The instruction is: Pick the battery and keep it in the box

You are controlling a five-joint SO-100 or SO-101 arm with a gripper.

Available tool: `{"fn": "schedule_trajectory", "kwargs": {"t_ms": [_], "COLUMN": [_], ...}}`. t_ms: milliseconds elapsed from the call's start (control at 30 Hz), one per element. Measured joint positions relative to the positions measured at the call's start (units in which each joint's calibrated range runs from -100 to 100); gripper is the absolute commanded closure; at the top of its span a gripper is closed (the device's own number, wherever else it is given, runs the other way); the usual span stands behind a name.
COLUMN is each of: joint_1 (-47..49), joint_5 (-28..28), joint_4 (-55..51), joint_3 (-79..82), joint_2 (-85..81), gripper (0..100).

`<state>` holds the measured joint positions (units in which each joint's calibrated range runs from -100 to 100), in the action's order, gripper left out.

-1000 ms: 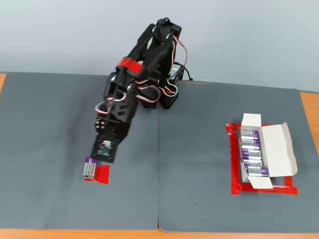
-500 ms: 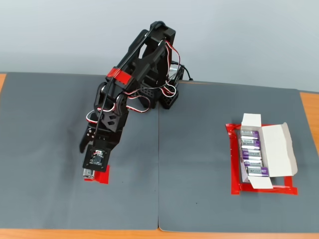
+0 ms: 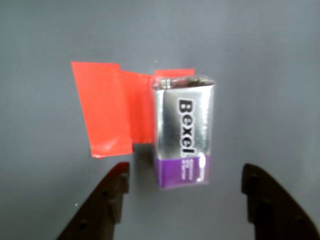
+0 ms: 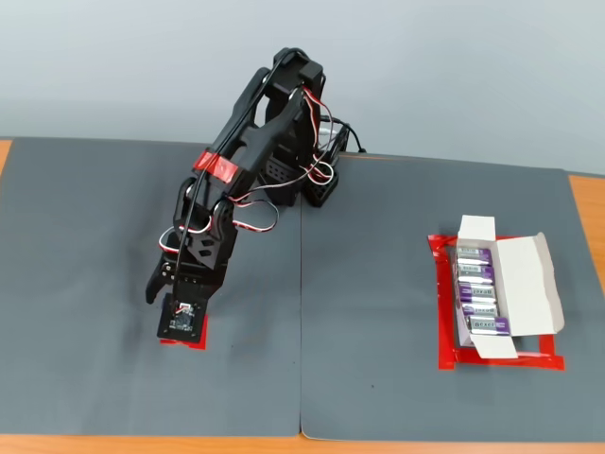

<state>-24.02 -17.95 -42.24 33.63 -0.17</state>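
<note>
Battery: silver body, purple end, black "Bexel" lettering.

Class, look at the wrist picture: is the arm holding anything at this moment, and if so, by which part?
Nothing is held. The gripper is open, its jaws standing apart on either side of the battery, which lies on the mat over red tape.

Two dark grey mats cover a wooden table; behind the table stands a plain pale blue-grey wall.
</note>
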Motion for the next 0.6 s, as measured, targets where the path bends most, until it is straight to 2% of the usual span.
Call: {"fn": "schedule_trajectory", "kwargs": {"t_ms": [600], "joint_1": [-0.4], "joint_5": [0.0], "joint_4": [2.4], "joint_3": [-3.9], "joint_2": [5.9], "gripper": [74]}}
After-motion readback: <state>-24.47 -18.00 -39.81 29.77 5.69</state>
